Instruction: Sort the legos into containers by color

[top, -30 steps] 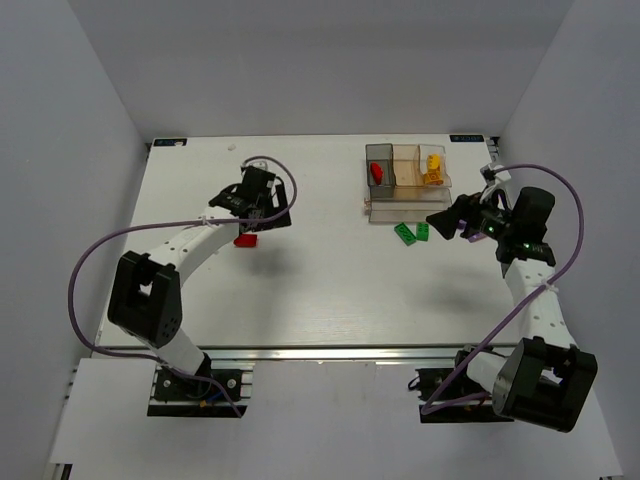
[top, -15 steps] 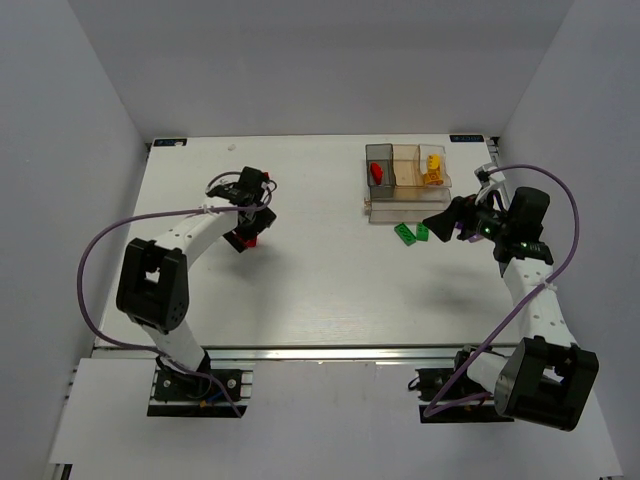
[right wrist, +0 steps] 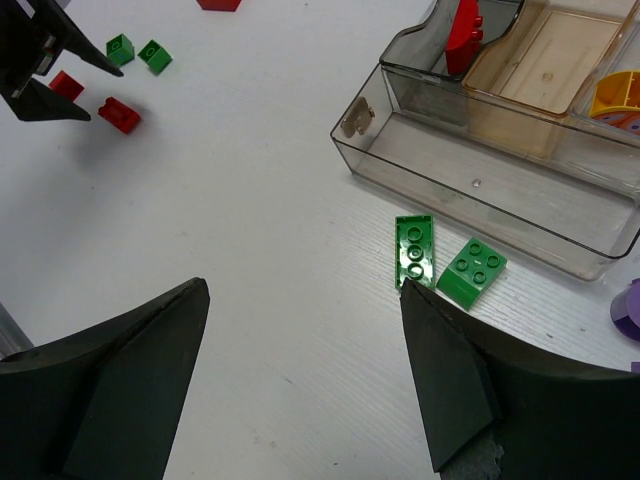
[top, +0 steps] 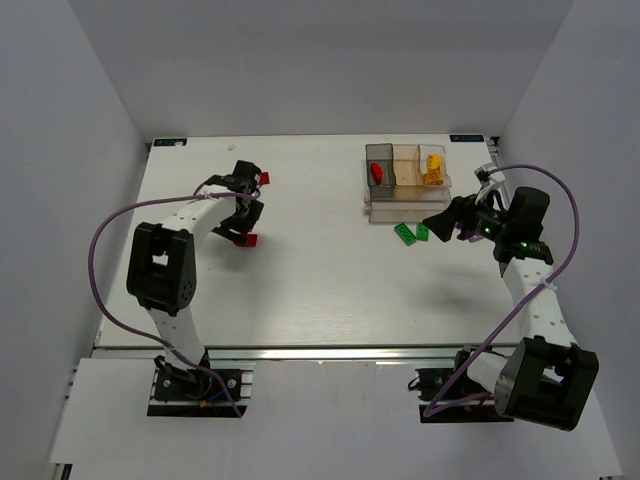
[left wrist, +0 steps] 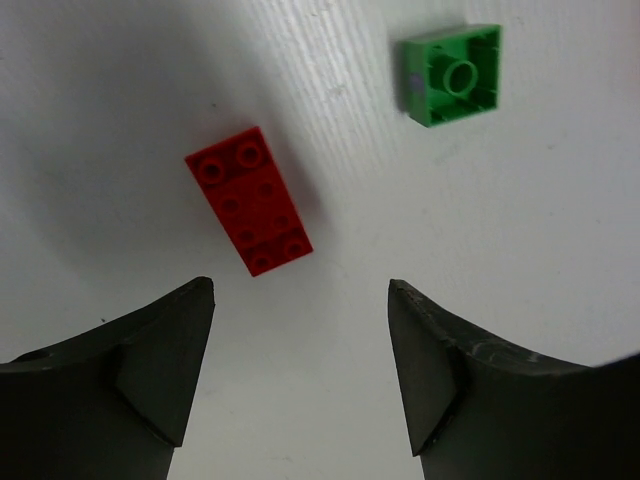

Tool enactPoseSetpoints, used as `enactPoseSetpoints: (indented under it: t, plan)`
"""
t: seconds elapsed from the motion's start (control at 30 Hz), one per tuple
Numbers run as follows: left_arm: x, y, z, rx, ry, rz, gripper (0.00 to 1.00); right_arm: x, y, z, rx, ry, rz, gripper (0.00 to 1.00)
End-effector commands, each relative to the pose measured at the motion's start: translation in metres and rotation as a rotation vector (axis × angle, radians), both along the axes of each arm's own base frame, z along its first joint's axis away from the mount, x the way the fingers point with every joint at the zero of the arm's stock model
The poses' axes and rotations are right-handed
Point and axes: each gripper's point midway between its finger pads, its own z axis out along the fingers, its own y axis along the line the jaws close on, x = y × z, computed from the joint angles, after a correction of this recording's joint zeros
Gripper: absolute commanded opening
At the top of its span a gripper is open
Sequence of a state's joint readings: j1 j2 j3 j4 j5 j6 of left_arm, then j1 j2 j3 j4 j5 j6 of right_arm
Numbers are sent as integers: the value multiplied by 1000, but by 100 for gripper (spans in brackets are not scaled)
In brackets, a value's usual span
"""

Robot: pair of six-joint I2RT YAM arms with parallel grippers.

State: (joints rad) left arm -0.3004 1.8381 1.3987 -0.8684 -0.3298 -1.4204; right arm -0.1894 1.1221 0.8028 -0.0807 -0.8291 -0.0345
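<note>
- My left claw (left wrist: 300,300) hangs over the white tabletop (left wrist: 520,260), jaws apart, nothing between them.
- Just ahead of its fingertips a flat red eight-stud plastic brick (left wrist: 250,200) lies studs up. Further out and off to one side, clear of it, a small green square brick (left wrist: 455,75) lies hollow side up.
- My right claw (right wrist: 302,290) is spread wide too and carries nothing.
- Just past its fingertips lie a long green eight-stud brick (right wrist: 414,250) and a squarer green four-stud brick (right wrist: 472,270). They are very close together, but I cannot tell whether they touch.
- Beyond that pair stands the clear plastic three-bin organizer (right wrist: 480,200), with its shallow front tray facing the two green bricks.
- Its smoky grey bin (right wrist: 420,45) holds a tilted red brick (right wrist: 462,25). The amber-tinted bin (right wrist: 545,60) sits in the middle, and the clear end bin (right wrist: 628,50) holds a yellow piece (right wrist: 615,95).
- A purple piece (right wrist: 628,310) shows at the edge of my right wrist view, cut off.
- From above, the claws are well apart: the left works the tabletop's left half, the right sits beside the organizer.
</note>
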Motion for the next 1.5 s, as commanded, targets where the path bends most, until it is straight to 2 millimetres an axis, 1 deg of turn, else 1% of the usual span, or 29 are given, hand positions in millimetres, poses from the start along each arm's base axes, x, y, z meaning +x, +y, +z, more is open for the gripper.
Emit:
enactPoseSetpoints:
  t: [0.0, 0.13, 0.17, 0.27, 0.3, 0.4, 0.47, 0.57, 0.6, 0.73, 0.77, 0.9, 0.93, 1.23, 1.33, 1.37, 1.47]
  plan:
    - [-13, 14, 4, -8, 2, 100, 80, 6, 0, 15, -15, -46, 9, 83]
    - [-15, 14, -2, -8, 13, 105, 81, 7, -2, 17, -17, -50, 3, 83]
    - [-12, 18, -6, -4, 23, 115, 81, 6, -2, 17, -18, -50, 2, 83]
    - [-10, 16, -11, -5, 37, 109, 81, 7, -3, 16, -18, -49, -1, 83]
    - [-10, 19, -15, -3, 46, 118, 81, 6, -2, 17, -18, -52, 1, 83]
    - [-5, 17, -19, -9, 44, 112, 81, 7, -3, 16, -18, -50, -1, 83]
    - [-5, 20, -27, -4, 72, 119, 81, 7, -2, 16, -19, -50, -1, 83]
    - [-3, 18, -29, -8, 79, 116, 81, 7, -3, 17, -20, -51, -2, 83]
    - [-2, 22, -30, -8, 79, 125, 81, 8, -4, 17, -22, -52, -6, 83]
    - [3, 21, -30, -8, 75, 124, 80, 7, -4, 16, -22, -49, -8, 83]
    - [3, 25, -33, -4, 85, 131, 80, 8, -4, 15, -20, -47, -10, 83]
    - [4, 24, -38, 0, 100, 127, 77, 7, -4, 16, -19, -49, -9, 83]
    - [5, 28, -38, -2, 100, 134, 75, 7, -4, 16, -19, -49, -7, 83]
    - [0, 25, -50, -14, 127, 125, 68, 7, -4, 17, -15, -49, -7, 83]
    - [-3, 25, -54, -16, 138, 123, 62, 7, -4, 17, -12, -45, -6, 83]
    - [-3, 24, -54, -16, 140, 121, 59, 7, -4, 17, -12, -47, -6, 83]
    - [-4, 24, -56, -17, 144, 116, 53, 6, -4, 18, -10, -49, -6, 83]
